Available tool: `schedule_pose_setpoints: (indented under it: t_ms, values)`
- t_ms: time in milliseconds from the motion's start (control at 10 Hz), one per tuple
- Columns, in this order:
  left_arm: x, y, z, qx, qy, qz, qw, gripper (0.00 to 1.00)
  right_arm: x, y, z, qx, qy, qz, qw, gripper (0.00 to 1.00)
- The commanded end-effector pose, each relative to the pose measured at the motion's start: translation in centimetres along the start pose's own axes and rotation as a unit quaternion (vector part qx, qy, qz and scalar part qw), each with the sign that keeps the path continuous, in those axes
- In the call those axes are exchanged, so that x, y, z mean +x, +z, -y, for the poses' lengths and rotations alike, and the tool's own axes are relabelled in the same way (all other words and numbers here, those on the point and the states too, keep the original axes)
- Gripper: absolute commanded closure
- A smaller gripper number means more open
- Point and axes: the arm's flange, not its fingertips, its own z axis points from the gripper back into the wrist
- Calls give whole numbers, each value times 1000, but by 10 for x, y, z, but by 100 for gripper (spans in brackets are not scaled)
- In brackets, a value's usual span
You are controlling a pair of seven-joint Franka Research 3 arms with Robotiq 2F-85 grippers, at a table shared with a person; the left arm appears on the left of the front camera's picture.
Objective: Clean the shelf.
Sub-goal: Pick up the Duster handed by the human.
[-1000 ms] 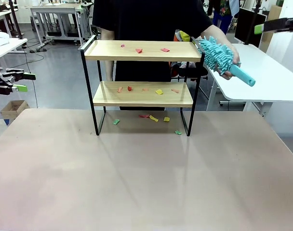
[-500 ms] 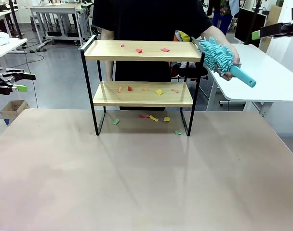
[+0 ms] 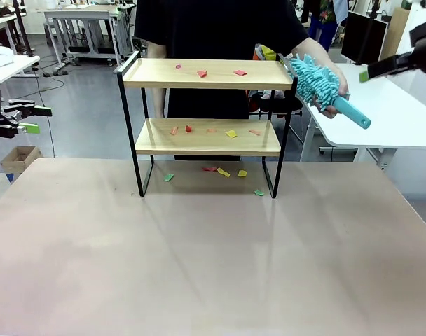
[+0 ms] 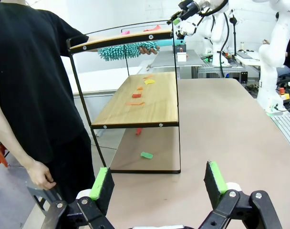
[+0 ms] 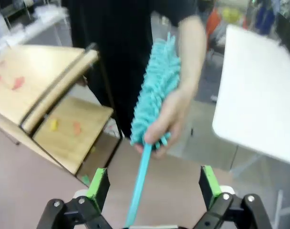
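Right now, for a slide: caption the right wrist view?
Person's hand holds a fluffy turquoise duster, handle toward the open right gripper, beside the wooden shelf.

Left gripper [image 4: 157, 181]: black two-finger linkage, green rectangular pads, grey round pivot screws. Right gripper [image 5: 152, 182]: same black-and-green build. Right arm [image 4: 274, 52]: white, rounded links. Person [image 3: 220, 28] behind light-wood, black-framed two-tier shelf [image 3: 206, 73]: black short-sleeved T-shirt.
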Motion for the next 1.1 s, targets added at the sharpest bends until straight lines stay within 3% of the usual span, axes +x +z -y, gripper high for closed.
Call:
schedule_pose_setpoints:
  t_ms: [0,300,1000]
  values:
    - [3,1,1,0,-2,-1,1000,0,14,0,-1,-3,-9,-84,996,0]
    - [3,1,1,0,-2,-1,1000,0,7,-24,-4,23,-9,-128,992,0]
    - [3,1,1,0,-2,-1,1000,0,-4,-71,-9,41,-2,-170,985,0]
